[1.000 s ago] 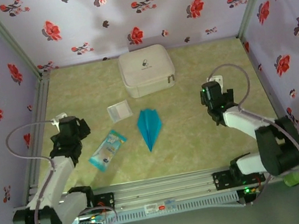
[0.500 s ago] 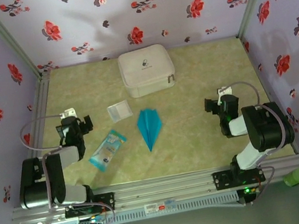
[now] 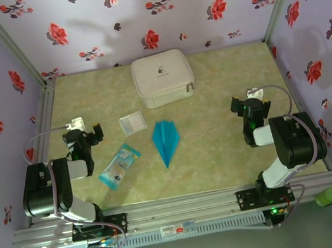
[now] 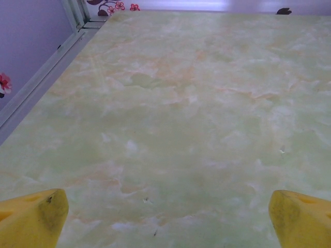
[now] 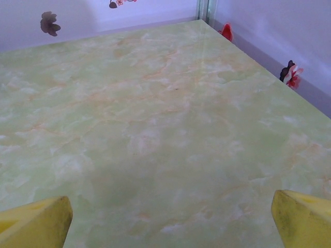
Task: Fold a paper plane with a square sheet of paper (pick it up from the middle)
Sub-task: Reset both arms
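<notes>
the bright blue paper plane [image 3: 165,140], a narrow creased dart with its tip pointing toward the arm bases, lies flat near the middle of the pale green marbled bench [image 3: 210,84], apart from both arms. just to its left lies a pale blue-and-white plastic packet [image 3: 119,166], and beyond that a small whitish translucent square [image 3: 132,123]. a white zippered soft case [image 3: 162,78] sits behind the plane, toward the back wall. the left gripper [image 3: 84,134] is tucked low on the left side, well apart from the plane; its yellow fingers [image 4: 36,217] are spread wide over bare bench, released and holding nothing. the right gripper [image 3: 251,106] sits likewise on the right side, its yellow fingers [image 5: 302,219] wide apart, also released.
</notes>
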Controlling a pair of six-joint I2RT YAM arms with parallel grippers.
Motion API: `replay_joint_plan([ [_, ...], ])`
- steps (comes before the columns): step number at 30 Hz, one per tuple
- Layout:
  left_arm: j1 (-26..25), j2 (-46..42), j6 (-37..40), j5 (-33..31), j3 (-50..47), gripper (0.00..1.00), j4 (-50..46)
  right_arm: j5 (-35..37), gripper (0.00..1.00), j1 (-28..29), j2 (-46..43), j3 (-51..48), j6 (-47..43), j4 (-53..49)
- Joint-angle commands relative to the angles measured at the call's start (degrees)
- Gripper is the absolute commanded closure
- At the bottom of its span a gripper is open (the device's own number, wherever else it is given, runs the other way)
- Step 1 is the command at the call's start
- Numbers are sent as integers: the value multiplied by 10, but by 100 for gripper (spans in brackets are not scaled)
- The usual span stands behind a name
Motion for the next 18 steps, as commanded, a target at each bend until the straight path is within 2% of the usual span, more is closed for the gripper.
replay_joint_plan([
  [1, 4, 2, 11, 6, 4, 0, 23, 23, 1, 6, -4, 2, 6, 9],
  [18, 4, 2, 11, 6, 4, 0, 23, 23, 1, 7, -5, 3, 5, 6],
])
